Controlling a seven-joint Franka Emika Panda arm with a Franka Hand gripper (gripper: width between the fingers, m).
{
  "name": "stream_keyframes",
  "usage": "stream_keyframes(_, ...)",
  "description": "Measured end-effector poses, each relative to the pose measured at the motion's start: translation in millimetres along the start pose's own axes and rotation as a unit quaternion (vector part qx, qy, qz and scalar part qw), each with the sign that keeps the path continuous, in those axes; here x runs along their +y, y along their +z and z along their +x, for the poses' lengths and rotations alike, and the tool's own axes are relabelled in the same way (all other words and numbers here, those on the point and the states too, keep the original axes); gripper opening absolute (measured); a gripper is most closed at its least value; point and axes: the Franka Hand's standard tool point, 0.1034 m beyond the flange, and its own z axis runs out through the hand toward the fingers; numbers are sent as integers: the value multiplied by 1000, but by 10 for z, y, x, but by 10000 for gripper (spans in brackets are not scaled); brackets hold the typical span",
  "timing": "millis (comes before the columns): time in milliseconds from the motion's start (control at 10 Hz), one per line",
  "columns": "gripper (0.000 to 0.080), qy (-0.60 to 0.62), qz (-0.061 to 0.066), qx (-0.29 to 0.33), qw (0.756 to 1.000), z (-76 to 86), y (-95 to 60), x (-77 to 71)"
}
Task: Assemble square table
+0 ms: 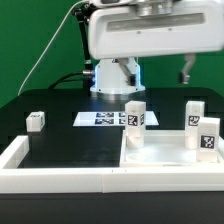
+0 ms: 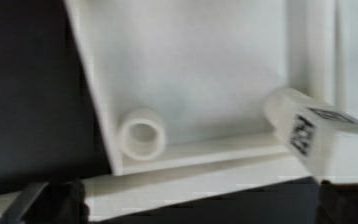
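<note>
The square table's white slab (image 1: 165, 152) lies flat at the exterior view's front right. Three short white tagged legs stand on or by it: one at its back left corner (image 1: 135, 117), two at its right (image 1: 193, 114) (image 1: 207, 136). Another leg (image 1: 36, 121) lies alone at the exterior view's left. The wrist view looks down on the slab (image 2: 194, 60), a round corner hole (image 2: 144, 137) and one tagged leg (image 2: 318, 125). My gripper (image 2: 190, 210) is open, well above the slab, its dark fingertips (image 2: 34, 205) far apart with nothing between them.
The marker board (image 1: 100, 118) lies behind the slab, in front of the arm's base (image 1: 115, 75). A long low white border wall (image 1: 60, 178) runs along the front and turns up the exterior view's left. The table top is black.
</note>
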Motion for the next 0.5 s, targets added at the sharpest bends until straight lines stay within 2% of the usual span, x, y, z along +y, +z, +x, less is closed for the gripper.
stream_keyframes(200,649,-15,0,-3,1000,-60,32,484)
stream_keyframes(300,649,-10,-2,-6,1000,-90,55,653)
stream_keyframes(500,649,-7,-2,-7,1000,-102,66,667)
